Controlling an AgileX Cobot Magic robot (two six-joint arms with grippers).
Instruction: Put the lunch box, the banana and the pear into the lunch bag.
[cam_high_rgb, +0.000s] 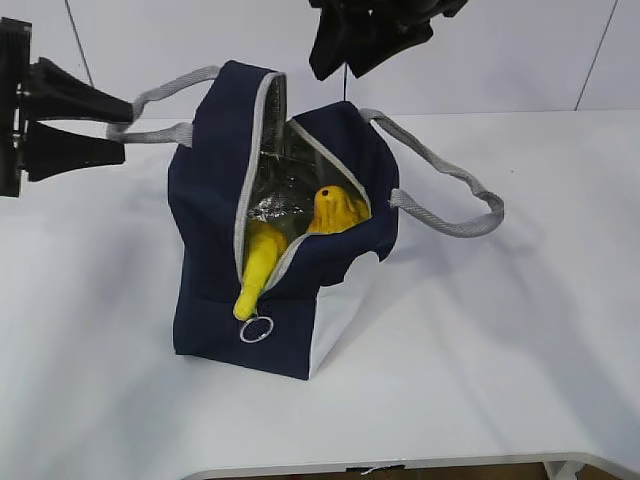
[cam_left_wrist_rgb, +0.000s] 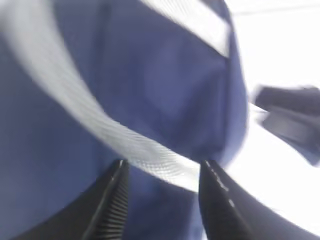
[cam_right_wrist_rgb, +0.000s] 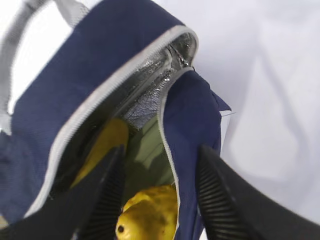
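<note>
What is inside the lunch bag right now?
Inside the open lunch bag, the banana pokes out of the zipper opening and the pear sits beside it against the silver lining. A pale green surface shows beneath them in the right wrist view; whatever lies deeper is covered.

banana (cam_high_rgb: 258, 262) and pear (cam_high_rgb: 338, 210) in lunch bag (cam_high_rgb: 215, 200), banana left

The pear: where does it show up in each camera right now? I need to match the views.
Exterior view: the pear sits in the open mouth of the lunch bag, right of the banana.
Left wrist view: not in it; only blue fabric and a grey handle.
Right wrist view: bottom centre, between the open right gripper's fingers.
Shared landmark: the bag's grey zipper edge.
</note>
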